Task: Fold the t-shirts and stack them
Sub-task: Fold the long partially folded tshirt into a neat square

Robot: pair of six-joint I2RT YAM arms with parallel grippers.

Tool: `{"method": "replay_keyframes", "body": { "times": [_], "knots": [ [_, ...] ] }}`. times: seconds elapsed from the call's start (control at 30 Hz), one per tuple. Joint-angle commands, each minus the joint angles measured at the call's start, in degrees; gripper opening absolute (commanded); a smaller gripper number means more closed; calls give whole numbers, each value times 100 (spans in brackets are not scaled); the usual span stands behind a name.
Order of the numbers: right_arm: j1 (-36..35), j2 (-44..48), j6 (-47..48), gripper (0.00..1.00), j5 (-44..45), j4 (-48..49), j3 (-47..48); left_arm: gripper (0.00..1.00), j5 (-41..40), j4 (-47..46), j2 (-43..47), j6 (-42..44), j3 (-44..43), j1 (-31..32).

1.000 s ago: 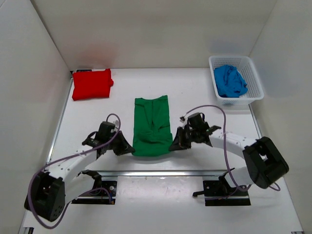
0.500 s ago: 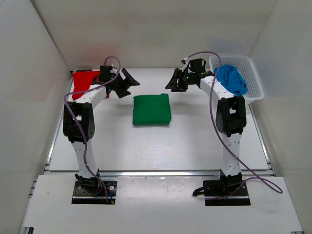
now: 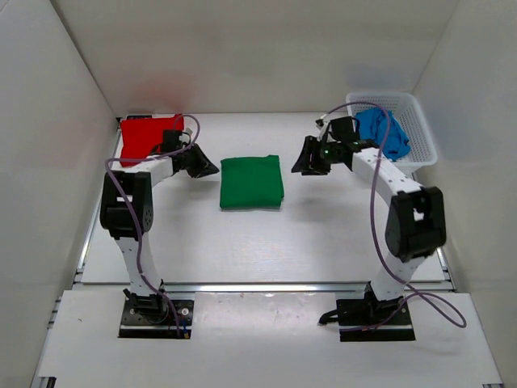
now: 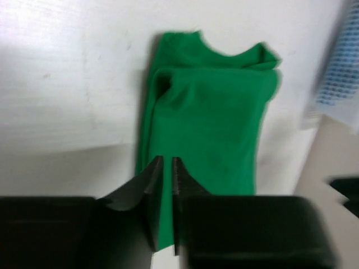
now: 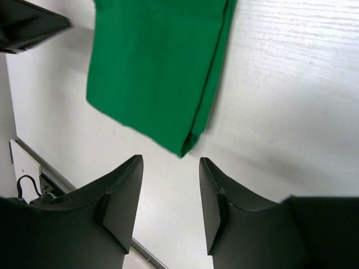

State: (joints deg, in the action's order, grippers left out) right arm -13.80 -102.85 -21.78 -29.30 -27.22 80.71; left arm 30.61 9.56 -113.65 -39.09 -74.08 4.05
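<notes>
A green t-shirt [image 3: 252, 182] lies folded into a rectangle in the middle of the table, also seen in the left wrist view [image 4: 213, 123] and the right wrist view [image 5: 157, 61]. A folded red t-shirt [image 3: 149, 136] lies at the back left. A crumpled blue t-shirt [image 3: 380, 133] sits in the basket. My left gripper [image 3: 208, 167] [image 4: 166, 162] hovers at the green shirt's left edge, jaws only a slit apart, holding nothing. My right gripper [image 3: 300, 166] [image 5: 170, 159] stands open just off the shirt's right side, with bare table between its fingers.
A white mesh basket [image 3: 426, 137] stands at the back right, close behind the right arm. White walls close in the table on the left, back and right. A metal rail [image 3: 258, 284] runs along the near edge.
The green shirt's near half has been folded over to the far side and let go. Both grippers then came back from the far edge to flank the shirt; the left jaws have narrowed.
</notes>
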Motion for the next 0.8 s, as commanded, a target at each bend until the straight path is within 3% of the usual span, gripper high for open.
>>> {"method": "replay_keyframes", "body": {
  "times": [0.0, 0.03, 0.13, 0.2, 0.23, 0.5, 0.63, 0.73, 0.77],
  "knots": [
    [53, 827, 122, 41, 214, 332, -528, 26, -965, 1054, 370, 980, -281, 375],
    [62, 1063, 113, 41, 214, 384, -756, 54, -1300, 1152, 352, 1035, -326, 455],
    [18, 1468, 34, 40, 249, 402, -1152, 64, -1400, 1145, 282, 1036, -230, 535],
    [18, 1618, -19, 39, 153, 402, -1355, 94, -1557, 1206, 255, 1061, -238, 605],
    [53, 1688, -45, 39, 161, 480, -1443, 99, -1689, 1232, 194, 1201, -299, 631],
    [124, 2066, -125, 38, 21, 499, -1777, 98, -2630, 2330, -631, 1904, -1309, 1422],
    [203, 2233, -125, 38, -32, 499, -1883, 96, -2665, 2340, -773, 1826, -1223, 1484],
    [343, 2322, -142, 38, -67, 428, -1927, 86, -2963, 2611, -852, 1861, -1283, 1528],
    [369, 2374, -107, 38, -76, 385, -1936, 76, -3043, 2621, -861, 1870, -1327, 1546]
  ]
}}
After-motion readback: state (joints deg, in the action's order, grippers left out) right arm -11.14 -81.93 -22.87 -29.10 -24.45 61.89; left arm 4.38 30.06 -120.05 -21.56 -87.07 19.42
